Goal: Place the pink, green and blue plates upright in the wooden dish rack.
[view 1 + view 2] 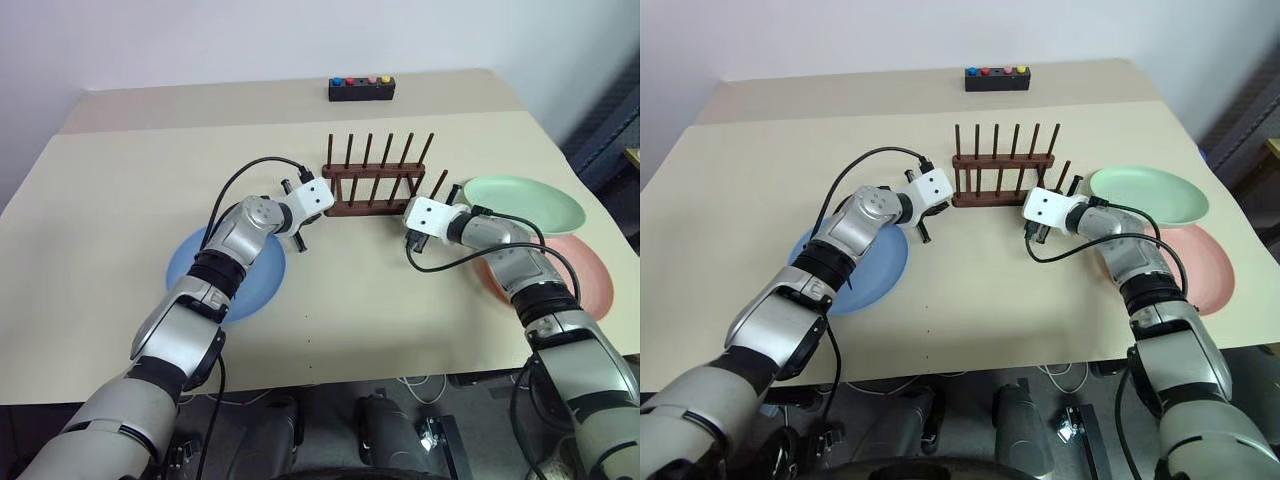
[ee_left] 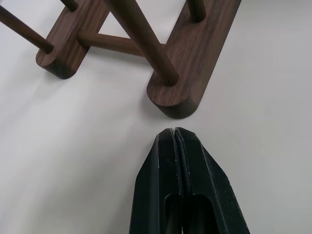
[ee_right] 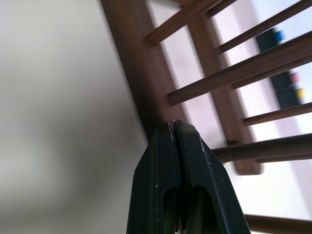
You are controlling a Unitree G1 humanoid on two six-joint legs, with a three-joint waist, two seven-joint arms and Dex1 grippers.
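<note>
The dark wooden dish rack (image 1: 375,188) stands empty at the middle of the table, pegs upright. A light blue plate (image 1: 255,285) lies flat to its near left, partly under my left forearm. At the right, a mint green plate (image 1: 523,203) lies flat, and a salmon pink plate (image 1: 590,278) lies nearer, partly under my right forearm. My left gripper (image 2: 174,134) is shut and empty, its tips just short of the rounded left end of a rack rail (image 2: 178,100). My right gripper (image 3: 173,126) is shut and empty, close against a base rail (image 3: 131,58) at the rack's right end.
A small black box (image 1: 361,88) with coloured buttons sits at the far edge of the beige table (image 1: 120,180). A black cable loops out from each wrist over the table. The green plate lies close beside the rack's right end.
</note>
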